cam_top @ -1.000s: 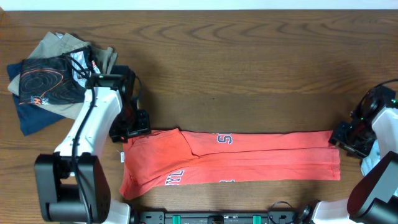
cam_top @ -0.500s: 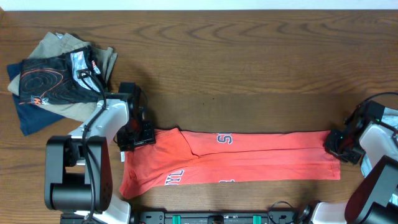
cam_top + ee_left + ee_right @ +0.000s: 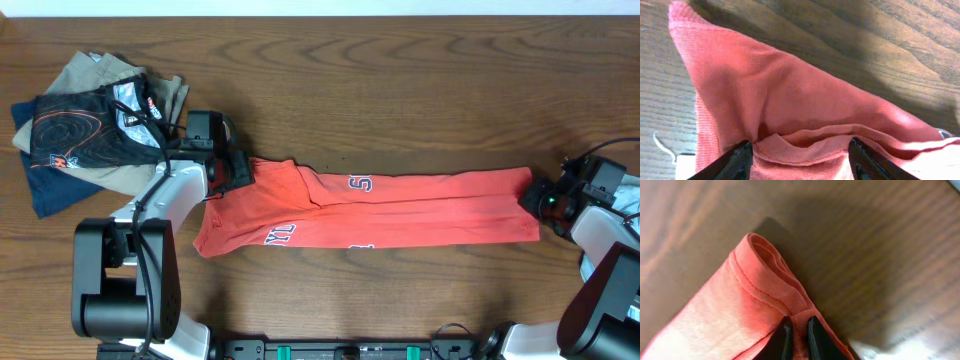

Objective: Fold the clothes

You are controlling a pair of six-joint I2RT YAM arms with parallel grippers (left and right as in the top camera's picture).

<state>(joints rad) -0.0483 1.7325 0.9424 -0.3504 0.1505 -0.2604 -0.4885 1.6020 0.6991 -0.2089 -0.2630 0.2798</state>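
The coral-red T-shirt (image 3: 400, 210) lies folded into a long band across the table, with white lettering showing. My left gripper (image 3: 235, 170) is part open at its upper left corner. In the left wrist view the fingers (image 3: 802, 160) stand apart over loose red cloth (image 3: 790, 100). My right gripper (image 3: 540, 200) holds the band's right end. In the right wrist view the fingers (image 3: 799, 335) pinch the folded hem (image 3: 740, 310). A bit of pale light-blue cloth (image 3: 630, 200) shows at the right edge, beside the right arm.
A pile of other garments (image 3: 90, 130), tan, dark blue and black with an orange print, sits at the far left. Bare wooden table (image 3: 400, 90) lies behind the shirt and in a strip in front of it.
Both grippers have moved away from the front edge and drawn the shirt with them. The band now lies nearer the middle of the table, pulled straighter.
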